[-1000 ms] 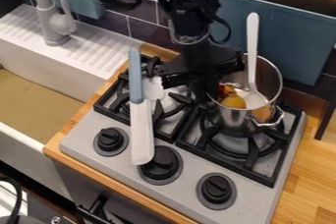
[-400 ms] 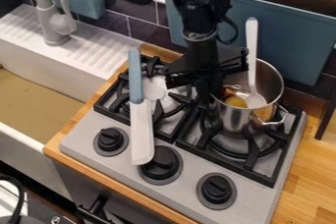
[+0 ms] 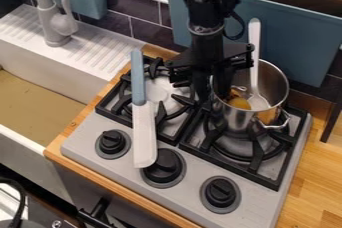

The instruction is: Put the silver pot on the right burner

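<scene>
silver pot (image 3: pixel 235 118) | on r burner (image 3: pixel 242 147) | same spot | claw (image 3: pixel 213 94) now released, spread wider

My gripper (image 3: pixel 212 89) hides part of the silver pot (image 3: pixel 235 118) at three o'clock. I lose the arm (image 3: pixel 208 14) at twelve — top edge.

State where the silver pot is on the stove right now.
In the camera view, the silver pot is on the right side, over the rear part of the right burner, immediately beside the gripper.
</scene>
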Robot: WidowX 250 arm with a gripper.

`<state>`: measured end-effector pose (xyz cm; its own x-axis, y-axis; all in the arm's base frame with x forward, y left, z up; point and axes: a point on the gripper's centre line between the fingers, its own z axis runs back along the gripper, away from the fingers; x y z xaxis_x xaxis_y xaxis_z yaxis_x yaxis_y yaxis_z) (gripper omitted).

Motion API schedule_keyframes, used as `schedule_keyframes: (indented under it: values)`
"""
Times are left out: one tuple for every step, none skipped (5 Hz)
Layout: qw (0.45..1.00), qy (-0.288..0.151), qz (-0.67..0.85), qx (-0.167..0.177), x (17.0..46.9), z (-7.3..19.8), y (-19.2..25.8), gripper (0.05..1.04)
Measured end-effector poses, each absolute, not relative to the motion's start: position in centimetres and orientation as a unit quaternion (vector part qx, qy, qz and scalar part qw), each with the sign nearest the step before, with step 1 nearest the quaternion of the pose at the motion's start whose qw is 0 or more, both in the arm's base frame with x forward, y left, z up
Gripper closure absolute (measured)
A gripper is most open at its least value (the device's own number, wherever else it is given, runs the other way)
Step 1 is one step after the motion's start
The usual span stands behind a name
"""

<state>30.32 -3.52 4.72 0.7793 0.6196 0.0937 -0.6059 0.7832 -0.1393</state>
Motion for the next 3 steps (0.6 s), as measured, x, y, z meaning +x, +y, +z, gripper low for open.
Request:
schedule_keyframes:
  values:
    - [0.947,-0.058,0.314,-0.046,29.9,4.9,-3.5,0.336]
    - [0.946,-0.061,0.312,-0.060,30.0,5.5,-3.2,0.098]
    - [0.949,-0.084,0.298,-0.057,29.8,7.8,-2.9,0.084]
